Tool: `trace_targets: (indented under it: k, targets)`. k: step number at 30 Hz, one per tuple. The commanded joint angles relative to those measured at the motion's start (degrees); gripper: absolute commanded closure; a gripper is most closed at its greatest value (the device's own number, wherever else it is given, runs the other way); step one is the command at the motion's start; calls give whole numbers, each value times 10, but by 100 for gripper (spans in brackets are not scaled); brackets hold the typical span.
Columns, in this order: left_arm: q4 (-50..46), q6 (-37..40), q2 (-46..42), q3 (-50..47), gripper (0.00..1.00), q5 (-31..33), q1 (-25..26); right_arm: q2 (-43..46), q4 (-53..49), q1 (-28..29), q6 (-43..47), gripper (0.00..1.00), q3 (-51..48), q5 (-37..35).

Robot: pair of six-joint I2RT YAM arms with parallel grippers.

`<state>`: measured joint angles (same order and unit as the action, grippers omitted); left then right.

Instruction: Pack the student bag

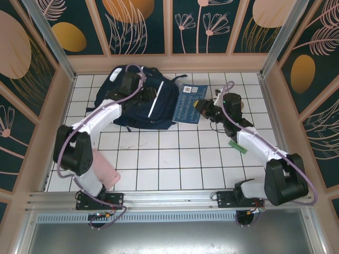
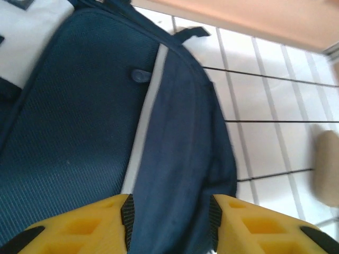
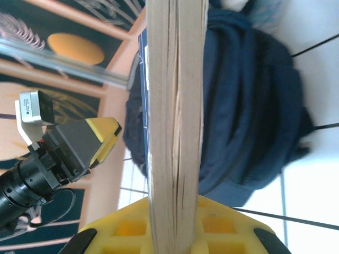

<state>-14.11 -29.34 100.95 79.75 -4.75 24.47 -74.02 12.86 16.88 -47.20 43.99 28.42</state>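
The student bag (image 1: 161,108) lies flat at the back of the white tiled floor, navy with a white stripe. Over its middle hovers my left gripper (image 1: 146,96). In the left wrist view its yellow jaws stand open (image 2: 169,218) with a fold of the bag's navy fabric (image 2: 175,132) lying between them. To the bag's right, my right gripper (image 1: 203,105) is shut on a blue-covered book (image 1: 188,106). In the right wrist view the book's page edge (image 3: 175,106) rises straight out of the shut jaws (image 3: 175,233), with the bag (image 3: 249,106) behind it.
A pink soft object (image 1: 106,168) lies by the left arm's base. Beside the right arm's forearm is a small green item (image 1: 238,146). Wooden walls close in the floor on three sides, and a metal rail (image 1: 169,198) runs along the near edge.
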Motion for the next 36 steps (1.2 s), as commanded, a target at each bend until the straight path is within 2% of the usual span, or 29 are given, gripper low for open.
trace_targets:
  k: [1, 6, 10, 15, 18, 19, 22, 30, 36]
  targets:
    - [-66, 63, 53, 71, 55, 94, 39, 37, -17, -23, 10, 100, -18, -28]
    - [-101, 96, 134, 138, 55, 136, 72, 64, -26, -45, 4, 100, -40, -34]
    - [-123, 115, 183, 171, 53, 148, 84, 71, -25, -49, 1, 100, -51, -36]
    - [-162, 132, 232, 211, 54, 199, 96, 72, -15, -51, -6, 100, -58, -34]
    - [-186, 132, 256, 233, 59, 221, 99, 65, -11, -51, -6, 100, -58, -32]
    - [-187, 133, 260, 236, 67, 223, 99, 63, -7, -50, -7, 100, -58, -30]
    - [-189, 127, 261, 241, 99, 236, 98, 53, 4, -50, -13, 100, -58, -24]
    - [-201, 106, 187, 278, 100, 234, 97, 22, 57, -49, -35, 100, -68, -1]
    - [-225, 110, 137, 337, 100, 164, 77, -29, 139, -34, -72, 100, -64, 20]
